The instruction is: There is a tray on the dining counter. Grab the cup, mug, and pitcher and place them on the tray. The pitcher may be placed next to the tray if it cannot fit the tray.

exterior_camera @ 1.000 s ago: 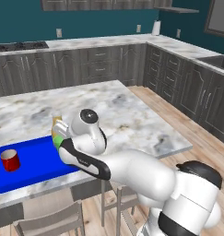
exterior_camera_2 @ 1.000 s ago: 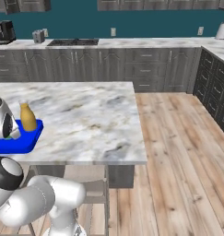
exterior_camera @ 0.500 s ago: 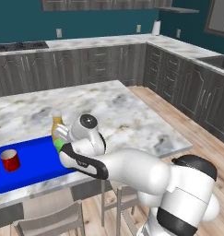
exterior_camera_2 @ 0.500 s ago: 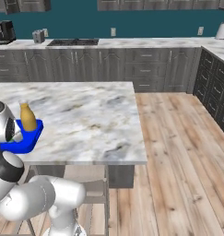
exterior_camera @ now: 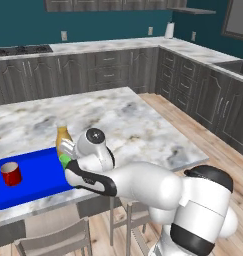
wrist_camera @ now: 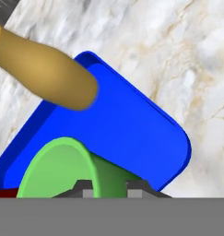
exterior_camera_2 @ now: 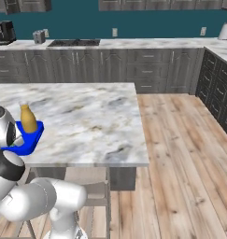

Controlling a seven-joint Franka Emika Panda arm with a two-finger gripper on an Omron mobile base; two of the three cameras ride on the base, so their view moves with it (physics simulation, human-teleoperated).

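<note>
My gripper (wrist_camera: 111,186) is shut on the green cup (wrist_camera: 62,168), its dark fingertips (wrist_camera: 83,187) pinching the cup's wall. The cup (exterior_camera: 65,161) hangs tilted just over the right end of the blue tray (exterior_camera: 28,185), which lies on the dining counter (exterior_camera: 133,120). A red mug (exterior_camera: 11,174) stands upright at the tray's left end. In the tray's far right corner stands the yellow-orange pitcher (exterior_camera: 63,137), close behind the cup. The pitcher (exterior_camera_2: 28,119) and the tray's end (exterior_camera_2: 33,139) also show in the right base view, and the pitcher (wrist_camera: 44,73) and the tray (wrist_camera: 132,133) in the hand view.
Bare marble stretches right of the tray to the counter's edge (exterior_camera: 193,150). Stools (exterior_camera: 53,240) stand under the near overhang. Dark grey cabinets (exterior_camera: 108,70) line the back wall, and wood floor (exterior_camera_2: 180,154) lies to the right.
The gripper has sunk a little lower toward the tray with the green cup held in it. Mug, pitcher and tray have stayed put.
</note>
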